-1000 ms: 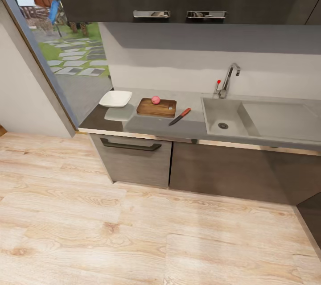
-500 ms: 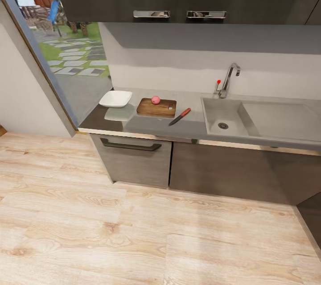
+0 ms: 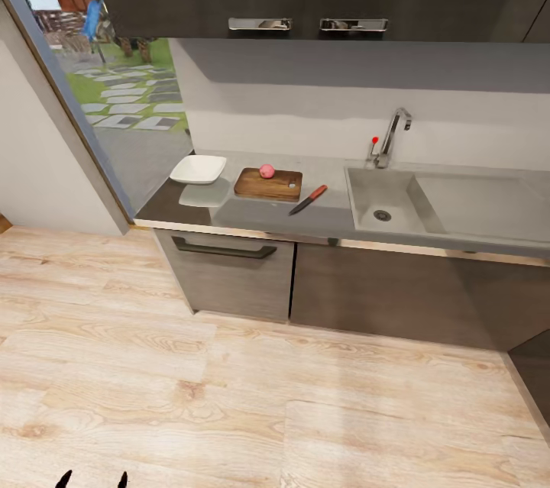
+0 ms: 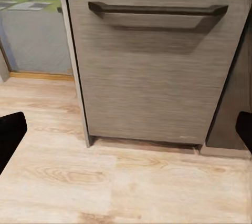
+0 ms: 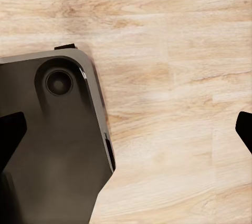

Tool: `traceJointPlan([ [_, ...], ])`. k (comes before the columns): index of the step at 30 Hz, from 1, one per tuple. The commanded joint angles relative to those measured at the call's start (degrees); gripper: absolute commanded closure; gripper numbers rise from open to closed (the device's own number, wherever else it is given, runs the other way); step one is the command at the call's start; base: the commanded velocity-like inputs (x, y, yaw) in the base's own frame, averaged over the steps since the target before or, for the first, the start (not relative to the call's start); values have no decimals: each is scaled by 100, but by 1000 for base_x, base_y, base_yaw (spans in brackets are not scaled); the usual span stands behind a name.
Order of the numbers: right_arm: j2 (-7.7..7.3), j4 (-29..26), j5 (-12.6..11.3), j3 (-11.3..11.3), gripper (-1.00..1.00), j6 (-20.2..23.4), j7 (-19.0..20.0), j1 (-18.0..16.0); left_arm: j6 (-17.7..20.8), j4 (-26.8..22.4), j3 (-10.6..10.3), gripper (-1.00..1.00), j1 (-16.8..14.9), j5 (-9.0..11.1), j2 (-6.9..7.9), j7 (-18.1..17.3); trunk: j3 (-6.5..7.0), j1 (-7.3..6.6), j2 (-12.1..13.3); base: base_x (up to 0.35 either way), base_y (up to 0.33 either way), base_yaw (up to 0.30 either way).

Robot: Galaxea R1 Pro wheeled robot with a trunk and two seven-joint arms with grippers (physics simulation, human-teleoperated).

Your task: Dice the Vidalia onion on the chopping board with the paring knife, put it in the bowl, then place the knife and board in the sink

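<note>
You're standing well back from the countertop (image 3: 252, 222); the Vidalia onion (image 3: 266, 171) already sits on the chopping board (image 3: 268, 185), out of the sink (image 3: 382, 201), so dicing looks like the step in hand; the paring knife (image 3: 308, 200) lies just beside the board, the bowl (image 3: 198, 169) on its other side; your left gripper (image 4: 126, 132) hangs spread wide facing the cabinet door (image 4: 152, 71), your right gripper (image 5: 126, 129) equally apart over the floor (image 5: 173, 40); next, roll in and reach for that knife handle.
</note>
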Motion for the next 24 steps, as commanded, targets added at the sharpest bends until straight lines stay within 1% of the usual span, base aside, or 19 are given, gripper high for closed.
traceJointPlan([
  [1, 5, -9, 50, -28, -100, -4, -17, 2, 167, -197, 1, -100, 1, 58, -18, -54, -8, 3, -9, 0, 0, 0],
  [2, 5, -9, 50, -28, -100, -4, -17, 2, 283, -293, 1, -100, 1, 57, -24, -53, -8, 3, -9, 0, 0, 0],
  [4, 5, -9, 50, -28, -100, -4, -17, 2, 974, -694, 2, -100, 1, 49, -37, -54, -8, 3, -9, 0, 0, 0],
  [5, 5, -9, 50, -28, -100, -4, -17, 2, 1181, -808, 2, -100, 1, 47, -38, -55, -8, 3, -9, 0, 0, 0],
  [7, 5, -9, 50, -28, -100, -4, -17, 2, 1965, -1273, 2, -100, 1, 15, -40, -57, -8, 3, -9, 0, 0, 0],
  [9, 5, -9, 50, -28, -100, -4, -17, 2, 2318, -1568, 2, -100, 1, -37, -40, -57, -8, 3, -9, 0, 0, 0],
  [10, 5, -9, 50, -28, -100, -4, -17, 2, 2391, -1642, 2, -100, 1, -63, -40, -57, -8, 3, -9, 0, 0, 0],
  [11, 5, -9, 50, -28, -100, -4, -17, 2, 2492, -1742, 2, -100, 1, -134, -40, -59, -8, 3, -9, 0, 0, 0],
  [13, 5, -9, 50, -28, -100, -4, -17, 2, 2538, -1769, -1, -100, 1, -299, -44, -66, -8, 3, -9, 0, 0, 0],
  [14, 5, -9, 50, -28, -100, -4, -17, 2, 2445, -1701, -4, -100, 1, -445, -48, -68, -8, 3, -9, 0, 0, 0],
  [15, 5, -9, 50, -28, -100, -4, -17, 2, 2235, -1607, -5, -100, 1, -578, -53, -66, -8, 3, -9, 0, 0, 0],
  [16, 5, -9, 50, -28, -100, -4, -17, 2, 2101, -1562, -5, -100, 1, -627, -56, -62, -8, 3, -9, 0, 0, 0],
  [17, 5, -9, 50, -28, -100, -4, -17, 2, 1822, -1484, -6, -100, 1, -699, -76, -56, -8, 3, -9, 0, 0, 0],
  [19, 5, -9, 50, -28, -100, -4, -17, 2, 1529, -1427, -3, -100, 1, -760, -135, -48, -8, 3, -9, 0, 0, 0],
  [22, 5, -9, 50, -28, -100, -4, -17, 2, 1377, -1409, 30, -100, 1, -799, -193, -44, -8, 3, -9, 0, 0, 0],
  [24, 5, -9, 50, -28, -100, -4, -17, 2, 1334, -1404, 103, -100, 1, -812, -213, -42, -8, 3, -9, 0, 0, 0],
])
